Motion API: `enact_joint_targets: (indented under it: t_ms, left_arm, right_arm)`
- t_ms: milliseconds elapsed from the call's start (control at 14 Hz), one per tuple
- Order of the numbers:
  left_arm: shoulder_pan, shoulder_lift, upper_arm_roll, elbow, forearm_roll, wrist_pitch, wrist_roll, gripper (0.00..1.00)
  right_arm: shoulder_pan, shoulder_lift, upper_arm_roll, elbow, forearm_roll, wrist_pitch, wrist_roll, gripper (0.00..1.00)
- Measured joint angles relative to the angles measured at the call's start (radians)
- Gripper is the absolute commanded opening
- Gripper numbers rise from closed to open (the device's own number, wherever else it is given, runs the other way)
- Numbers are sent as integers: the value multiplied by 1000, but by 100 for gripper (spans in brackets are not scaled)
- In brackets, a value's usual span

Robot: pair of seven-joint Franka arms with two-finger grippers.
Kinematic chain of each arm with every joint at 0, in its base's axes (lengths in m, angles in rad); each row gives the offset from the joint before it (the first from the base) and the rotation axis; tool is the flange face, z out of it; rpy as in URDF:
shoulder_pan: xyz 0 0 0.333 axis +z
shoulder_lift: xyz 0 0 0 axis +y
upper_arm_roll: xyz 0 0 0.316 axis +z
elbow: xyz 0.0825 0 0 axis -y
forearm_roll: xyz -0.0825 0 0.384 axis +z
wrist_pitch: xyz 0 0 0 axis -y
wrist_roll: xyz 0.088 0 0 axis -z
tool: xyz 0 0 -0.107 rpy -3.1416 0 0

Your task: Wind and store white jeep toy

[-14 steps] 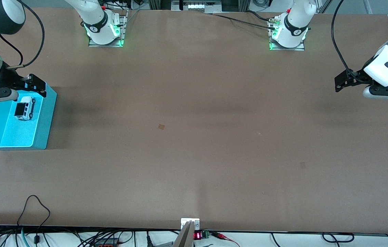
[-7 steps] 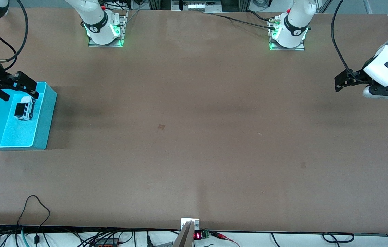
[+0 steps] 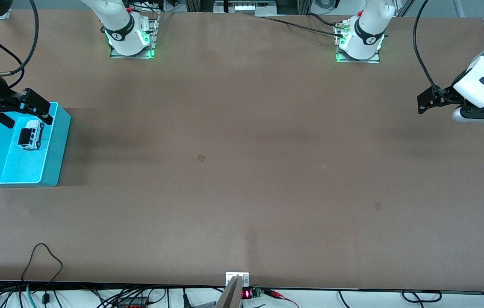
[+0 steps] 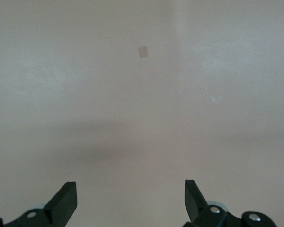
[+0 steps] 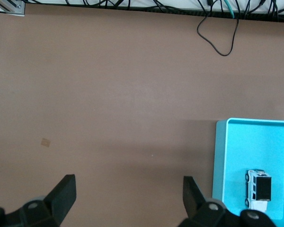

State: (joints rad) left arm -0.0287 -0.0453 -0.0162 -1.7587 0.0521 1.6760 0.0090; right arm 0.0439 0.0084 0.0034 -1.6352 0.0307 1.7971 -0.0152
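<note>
Item under inspection: the small white toy jeep with black roof and dark windows (image 3: 31, 134) sits on its wheels inside the turquoise rectangular plastic bin (image 3: 56, 149), in the half of the bin farther from the front camera. It touches nothing but the bin floor. The right wrist view confirms the same placement, with the jeep (image 5: 259, 189) standing close to one wall of the bin (image 5: 219, 161).

The bin stands on the plain brown table (image 3: 242, 171) at the right arm's end.

Right gripper (image 3: 23, 112): positioned over the rim of the bin that lies farthest from the front camera, high above the level of the jeep and clear of it. Jaws released and spread wide; nothing between them. The right wrist view shows both black fingertips (image 5: 64, 191) apart, with bare table between.

Left gripper (image 3: 423, 102): waiting in the air over the left arm's end of the table, well apart from bin and jeep. Jaws released, spread wide and holding nothing; the left wrist view shows the two dark fingertips (image 4: 66, 198) separated over bare table surface.

Other observations: a small darker square mark (image 3: 201, 158) lies on the table near its middle. Loose black cables (image 3: 45, 261) run along the table edge nearest the front camera.
</note>
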Motion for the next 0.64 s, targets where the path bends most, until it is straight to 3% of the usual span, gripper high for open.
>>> enact_joint_targets:
  t_ms: [641]
  left_arm:
    - [0,0,0,0,0,0,0,100]
  right_arm:
    - [-4,0,-2,1,-32,-26,23,100]
